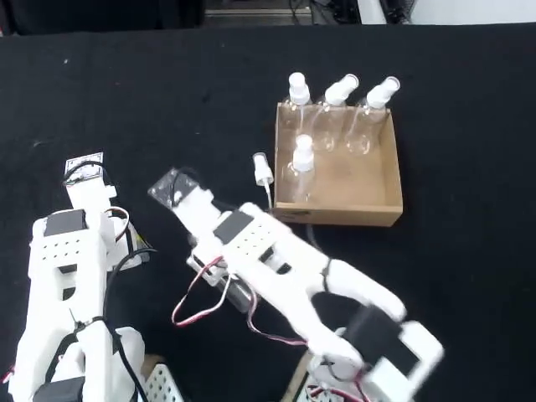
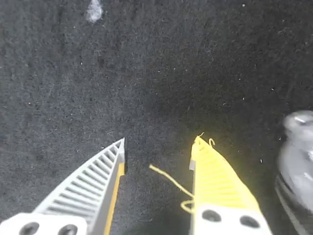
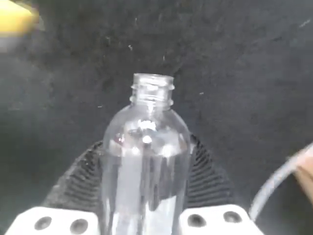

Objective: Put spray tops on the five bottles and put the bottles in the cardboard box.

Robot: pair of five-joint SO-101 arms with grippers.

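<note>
A clear, uncapped bottle (image 3: 146,156) lies between the black pads of my right gripper (image 3: 146,145), which is shut on it. In the high view this gripper (image 1: 177,194) holds the bottle (image 1: 164,188) low over the black table, left of the cardboard box (image 1: 338,211). Several capped bottles are in the box, three at its far wall (image 1: 337,109) and one (image 1: 301,167) near its left side. A loose spray top (image 1: 262,170) with its tube lies just outside the box's left wall. My left gripper (image 2: 159,142) is open over bare cloth, at the table's left (image 1: 85,174).
Black cloth (image 1: 435,276) covers the whole table. Red and white cables (image 1: 197,297) hang under the right arm. A blurred grey shape (image 2: 297,156) shows at the edge of the left wrist view. A thin tube (image 3: 276,181) crosses a corner of the right wrist view.
</note>
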